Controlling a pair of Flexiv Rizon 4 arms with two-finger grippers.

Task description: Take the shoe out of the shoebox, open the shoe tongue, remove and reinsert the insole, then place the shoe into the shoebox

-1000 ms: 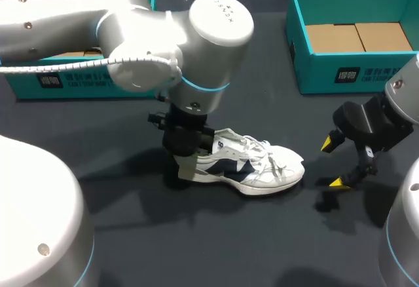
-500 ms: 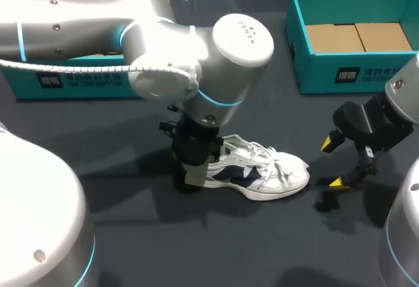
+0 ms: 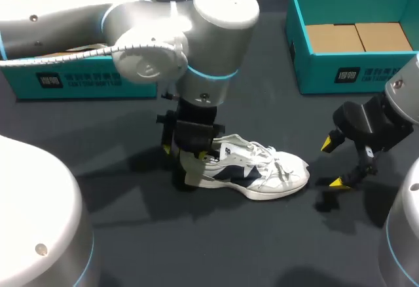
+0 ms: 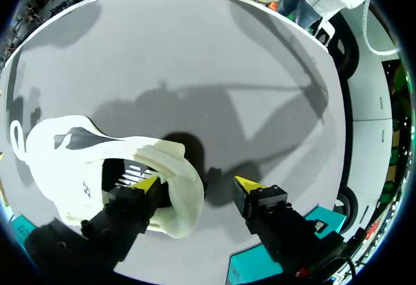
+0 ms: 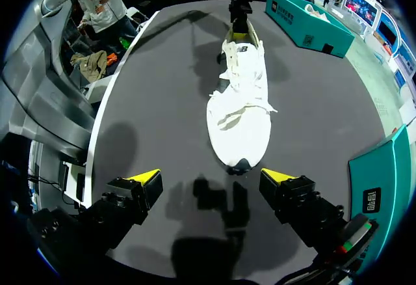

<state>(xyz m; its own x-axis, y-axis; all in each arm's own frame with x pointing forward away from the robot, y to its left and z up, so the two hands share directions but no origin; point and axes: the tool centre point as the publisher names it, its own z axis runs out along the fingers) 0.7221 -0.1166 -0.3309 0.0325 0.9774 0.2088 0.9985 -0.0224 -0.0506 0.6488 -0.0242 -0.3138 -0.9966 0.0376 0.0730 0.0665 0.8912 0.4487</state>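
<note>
Dark grey tabletop [image 3: 216, 248] under a white shoe [image 3: 262, 172], teal shoebox [image 3: 373, 74] beyond.

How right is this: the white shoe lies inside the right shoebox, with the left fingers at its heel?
One point is wrong: the shoe lies on the table, outside the shoebox, as the head view shows. The left fingers are at its heel.

Your right gripper [image 5: 209, 176] hangs over the dark table [image 5: 149, 103], fingers spread wide, just short of the white shoe [image 5: 242, 106] (its toe points at you). The left gripper [image 5: 238, 30] stands at the shoe's heel. A teal shoebox [image 5: 305, 21] lies beyond the heel, off to one side.
</note>
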